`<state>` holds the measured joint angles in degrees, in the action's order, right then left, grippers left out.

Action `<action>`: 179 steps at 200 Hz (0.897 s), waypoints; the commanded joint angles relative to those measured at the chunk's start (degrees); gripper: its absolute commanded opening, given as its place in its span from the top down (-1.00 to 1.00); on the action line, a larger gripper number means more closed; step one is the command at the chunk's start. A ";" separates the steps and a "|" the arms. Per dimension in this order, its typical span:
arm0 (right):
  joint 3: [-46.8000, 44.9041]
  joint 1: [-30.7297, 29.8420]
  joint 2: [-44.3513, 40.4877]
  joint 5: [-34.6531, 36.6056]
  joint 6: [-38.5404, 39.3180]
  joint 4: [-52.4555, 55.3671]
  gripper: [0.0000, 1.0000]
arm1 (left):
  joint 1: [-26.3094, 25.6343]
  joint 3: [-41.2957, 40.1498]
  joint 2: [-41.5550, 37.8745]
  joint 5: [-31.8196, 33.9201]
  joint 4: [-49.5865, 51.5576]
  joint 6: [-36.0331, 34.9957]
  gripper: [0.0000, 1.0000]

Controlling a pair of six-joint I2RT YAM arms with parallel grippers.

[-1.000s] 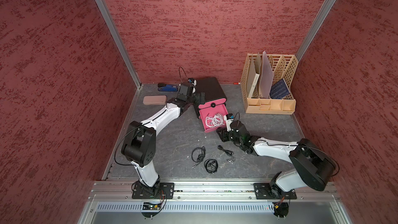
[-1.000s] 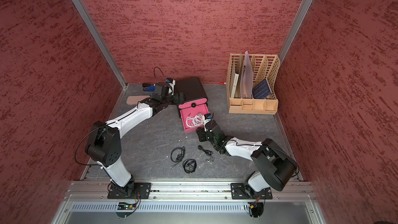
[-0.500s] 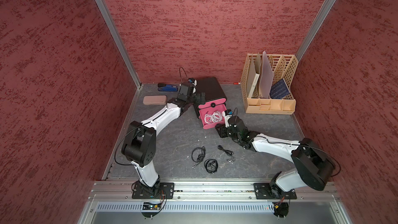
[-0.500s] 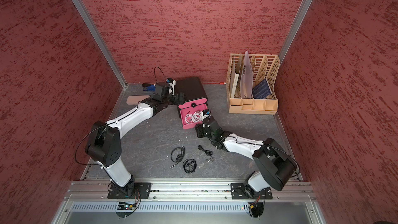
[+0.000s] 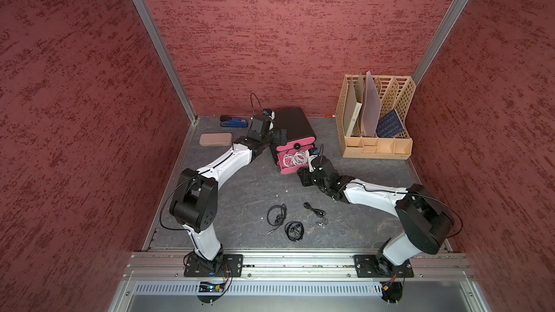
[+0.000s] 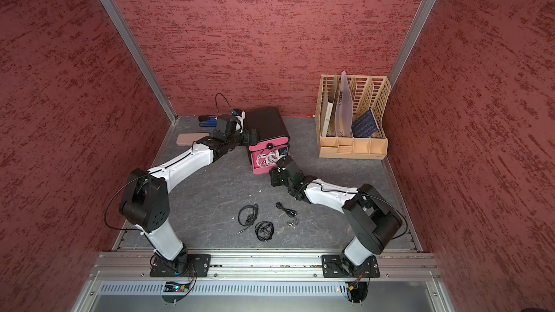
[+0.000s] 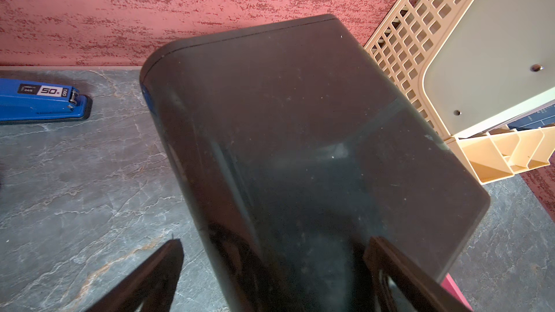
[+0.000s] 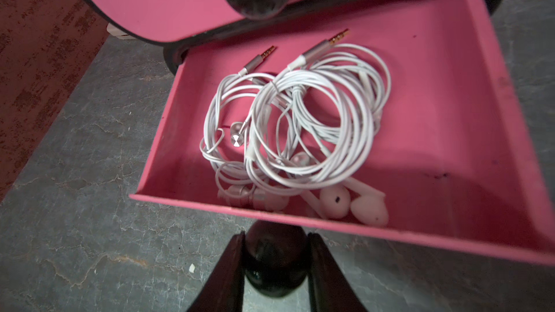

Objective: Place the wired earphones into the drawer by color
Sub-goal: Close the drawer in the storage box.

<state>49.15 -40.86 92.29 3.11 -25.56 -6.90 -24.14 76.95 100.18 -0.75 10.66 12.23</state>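
Three black earphone coils (image 5: 276,215) lie loose on the grey tabletop (image 5: 240,193), near the front rail and well apart from the black cabinet (image 5: 292,123) at the back wall. Beside the cabinet I see a blue stapler (image 7: 42,103) and a taupe case (image 5: 216,139); my left arm reaches past both. A beige lattice file rack (image 5: 375,152) stands on the cabinet's other side, holding upright folders and a dark blue book. My left gripper (image 7: 273,250) sits at the cabinet's top edge with its fingers spread wide, one over the top face and one beside the side wall; I cannot confirm contact. The pink drawer (image 8: 168,133) beneath the closed top one is pulled out and holds a tangle of white earphones (image 8: 300,127). My right gripper (image 8: 276,244) is clamped on its round black knob (image 8: 274,271).
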 commanded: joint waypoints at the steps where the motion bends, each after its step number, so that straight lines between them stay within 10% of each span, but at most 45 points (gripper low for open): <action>1: 4.66 0.17 0.38 1.63 3.10 -5.94 0.36 | -0.51 0.10 1.59 0.40 3.47 -0.31 -0.99; 179: 14.97 4.45 10.92 -1.62 6.16 -12.97 0.36 | -0.64 0.04 1.24 0.20 3.41 -0.11 -0.99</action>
<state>59.68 -36.88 103.07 2.57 -20.56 -9.61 -24.18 76.95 100.18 -0.78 10.66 12.62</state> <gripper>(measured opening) 0.346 0.997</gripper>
